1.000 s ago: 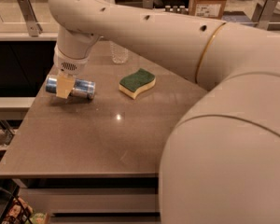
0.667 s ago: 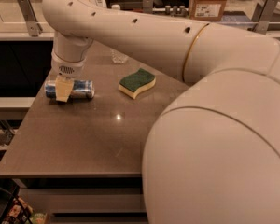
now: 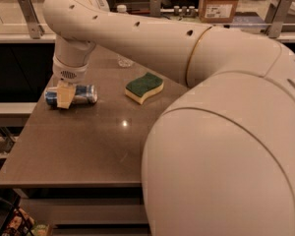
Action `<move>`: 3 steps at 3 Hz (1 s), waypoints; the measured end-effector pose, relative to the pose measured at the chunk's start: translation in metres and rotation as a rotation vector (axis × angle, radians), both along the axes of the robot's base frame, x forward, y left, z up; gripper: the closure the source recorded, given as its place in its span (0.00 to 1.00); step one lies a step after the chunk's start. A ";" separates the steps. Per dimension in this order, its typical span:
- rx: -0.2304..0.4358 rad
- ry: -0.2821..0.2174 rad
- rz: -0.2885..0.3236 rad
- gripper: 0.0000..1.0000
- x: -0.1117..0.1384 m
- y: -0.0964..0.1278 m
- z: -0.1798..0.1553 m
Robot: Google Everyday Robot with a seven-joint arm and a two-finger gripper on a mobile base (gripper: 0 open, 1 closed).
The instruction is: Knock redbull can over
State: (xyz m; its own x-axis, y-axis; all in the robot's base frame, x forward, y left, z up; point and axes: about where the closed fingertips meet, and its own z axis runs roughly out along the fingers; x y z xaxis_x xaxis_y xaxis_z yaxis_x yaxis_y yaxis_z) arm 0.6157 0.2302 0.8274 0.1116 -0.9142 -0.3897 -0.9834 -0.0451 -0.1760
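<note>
The redbull can, blue and silver, lies on its side near the left edge of the brown table. My gripper hangs from the white wrist directly over the can's left part, and a tan piece of it stands in front of the can. The big white arm sweeps in from the right and hides much of the table's right side. The can's left end shows past the gripper.
A yellow sponge with a green top lies right of the can. A clear water bottle stands behind the arm at the table's back. A cardboard box sits on the far counter. The table's left edge is close to the can.
The arm and gripper have shifted slightly left over the can. The can lies on its side in all frames and has slid a little left with the gripper.
</note>
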 end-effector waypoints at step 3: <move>-0.002 0.002 0.003 0.13 -0.001 0.001 -0.001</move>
State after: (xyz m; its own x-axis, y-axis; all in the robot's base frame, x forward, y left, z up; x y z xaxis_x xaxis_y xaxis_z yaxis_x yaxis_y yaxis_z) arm 0.6143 0.2313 0.8264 0.1139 -0.9146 -0.3880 -0.9835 -0.0487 -0.1741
